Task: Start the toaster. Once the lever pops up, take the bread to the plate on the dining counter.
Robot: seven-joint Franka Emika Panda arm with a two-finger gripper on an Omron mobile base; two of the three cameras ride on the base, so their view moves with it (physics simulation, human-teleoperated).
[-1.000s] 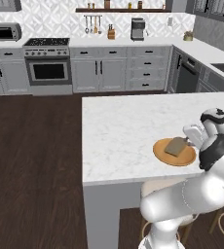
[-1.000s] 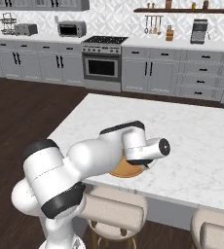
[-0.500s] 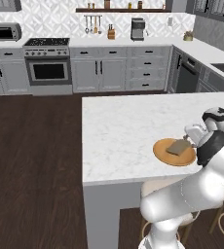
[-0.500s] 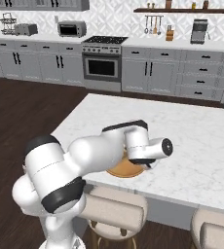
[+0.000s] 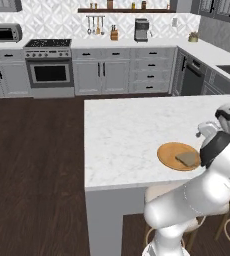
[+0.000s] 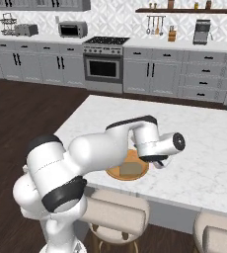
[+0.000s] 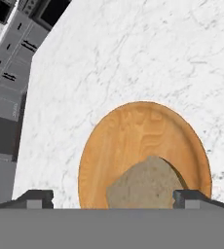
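Note:
The bread (image 7: 143, 184), a brownish slice, lies flat on the round tan-orange plate (image 7: 133, 136) near the front edge of the white marble dining counter (image 5: 127, 130). My gripper (image 7: 113, 197) hovers just above it, open, its dark fingertips (image 7: 36, 197) standing wide on either side of the slice. From the left base the bread (image 5: 188, 159) rests on the right part of the plate (image 5: 171, 151), close beside my wrist. The plate (image 6: 130, 168) sits partly under my hand in the right base view. The grey toaster (image 6: 25, 30) stands far off on the back worktop.
A wire basket rack (image 6: 7, 22) and a toaster oven (image 6: 72, 28) stand on the back worktop, with a stove (image 5: 48, 67) between the cabinets. Round stools (image 6: 116, 212) sit under the island's near edge. Dark wood floor (image 5: 32, 165) stretches to the island's left.
The slice went from tilted in my fingers to lying flat on the plate. My hand has drawn back a little toward the right.

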